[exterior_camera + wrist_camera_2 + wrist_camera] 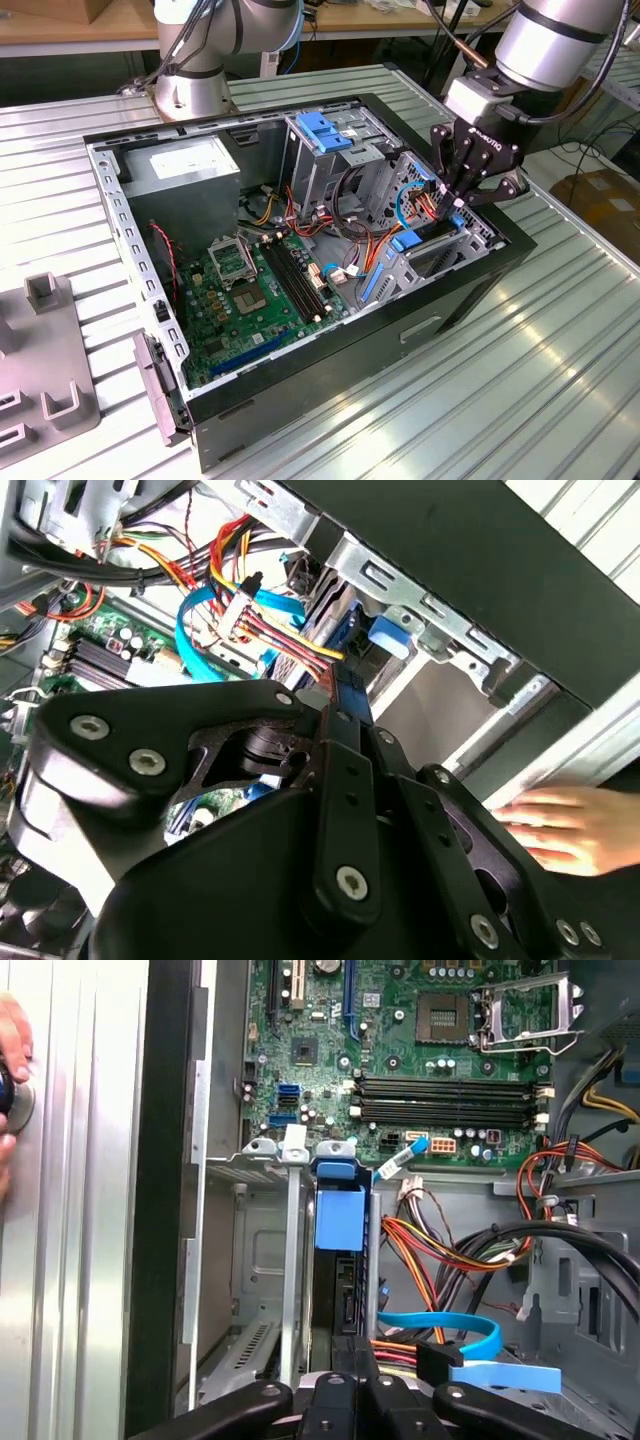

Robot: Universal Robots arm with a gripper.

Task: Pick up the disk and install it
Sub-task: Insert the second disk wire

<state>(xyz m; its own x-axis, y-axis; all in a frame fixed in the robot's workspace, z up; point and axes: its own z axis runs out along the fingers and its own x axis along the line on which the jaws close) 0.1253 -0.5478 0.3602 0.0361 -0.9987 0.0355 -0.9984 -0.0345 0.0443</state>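
End effector (335,715): nearest the lens in both wrist views, fingers drawn narrow over the drive bay; whether they grip anything, I cannot tell.
Disk (338,1260): seated upright in the bay of the computer case (330,350), blue rail uppermost.
Hand (565,825): on the desk (560,370) beside the case.

A robotics lab or workshop: an opened computer case (300,250) lies on a ribbed aluminium worktable (560,360), with wooden benches (60,30) behind.
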